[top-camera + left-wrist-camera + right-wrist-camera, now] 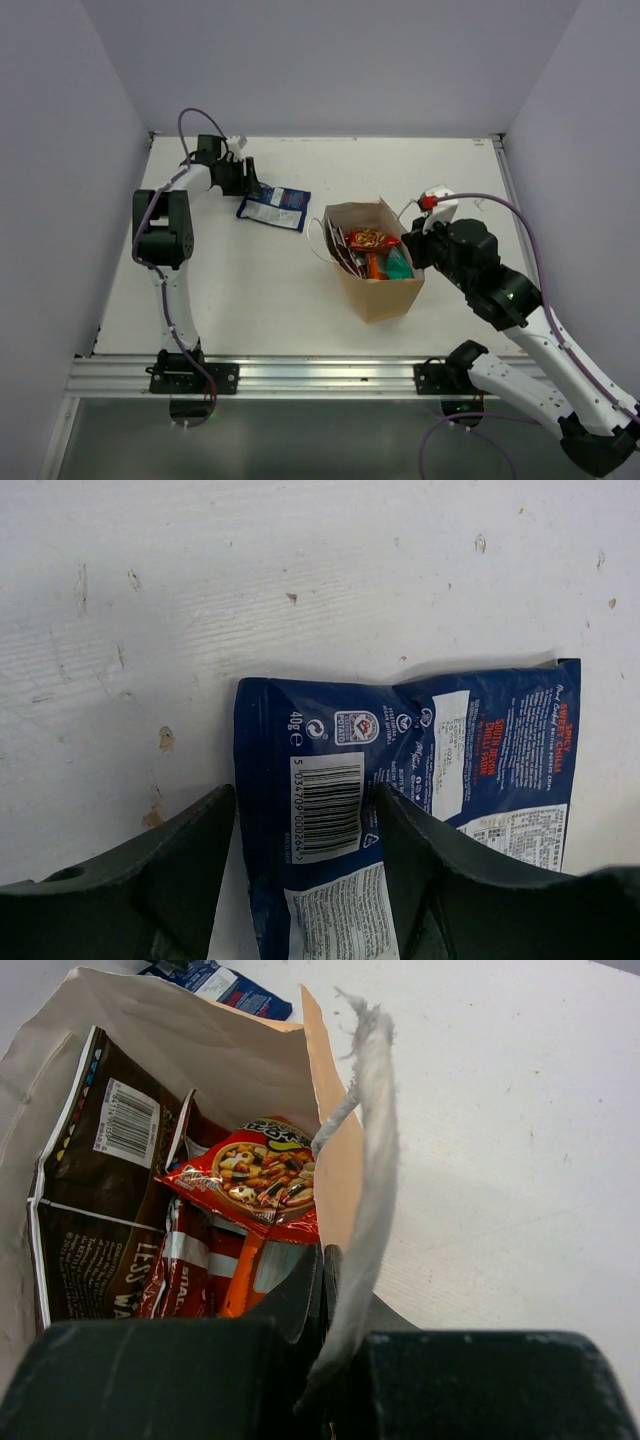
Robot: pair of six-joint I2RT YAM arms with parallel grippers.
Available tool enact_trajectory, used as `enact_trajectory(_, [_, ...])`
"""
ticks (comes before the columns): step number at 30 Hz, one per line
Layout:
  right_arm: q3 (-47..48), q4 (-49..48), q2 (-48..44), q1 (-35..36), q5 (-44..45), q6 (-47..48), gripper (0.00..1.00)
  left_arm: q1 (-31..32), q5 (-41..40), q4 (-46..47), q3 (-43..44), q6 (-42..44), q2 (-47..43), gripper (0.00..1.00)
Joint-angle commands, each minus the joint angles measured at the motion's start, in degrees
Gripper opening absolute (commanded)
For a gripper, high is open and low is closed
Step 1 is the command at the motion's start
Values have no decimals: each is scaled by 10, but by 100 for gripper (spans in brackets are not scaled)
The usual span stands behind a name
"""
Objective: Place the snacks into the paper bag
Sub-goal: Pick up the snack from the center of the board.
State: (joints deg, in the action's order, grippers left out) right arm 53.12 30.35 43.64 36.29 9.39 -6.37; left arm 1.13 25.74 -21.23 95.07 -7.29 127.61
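The left gripper [300,810] stands open, its fingers astride one short end of the blue crisp packet [420,750], which lies flat on the table [300,580] at ten o'clock from the paper bag [385,295]. The right gripper [325,1295] is clamped on the bag's rim at two o'clock (beside the cord handle [375,1140]). A shallow edge pinch could let the glossy film slip, and the crowded bag mouth could snag it.

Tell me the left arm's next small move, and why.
Probably close the left fingers on the blue packet. They stand open around its barcode end, and it lies flat on the table, not yet gripped. The right fingers are shut on the rim of the bag, which stands open with other snacks inside, ready for this one.
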Motion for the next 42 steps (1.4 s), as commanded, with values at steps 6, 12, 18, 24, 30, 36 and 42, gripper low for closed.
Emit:
enact_trajectory(6, [-6,-45,-15,0,-27,2,0,-4,10,-12,-88,-20,-2,48])
enact_trajectory(12, [-6,-42,-23,0,-21,3,0,-4,51,7,-120,-40,-35,31])
enact_trajectory(18, [10,-28,-29,1,-5,7,0,-4,70,35,-167,-64,-91,15])
enact_trajectory(24, [36,-12,-26,0,23,16,0,-4,101,56,-220,-98,-156,0])
enact_trajectory(30, [75,12,-8,0,78,33,0,-4,107,65,-265,-141,-246,0])
enact_trajectory(36, [127,31,17,0,134,59,0,-5,101,73,-301,-206,-352,0])
enact_trajectory(42, [182,26,51,0,155,115,0,-5,57,37,-299,-259,-458,0])
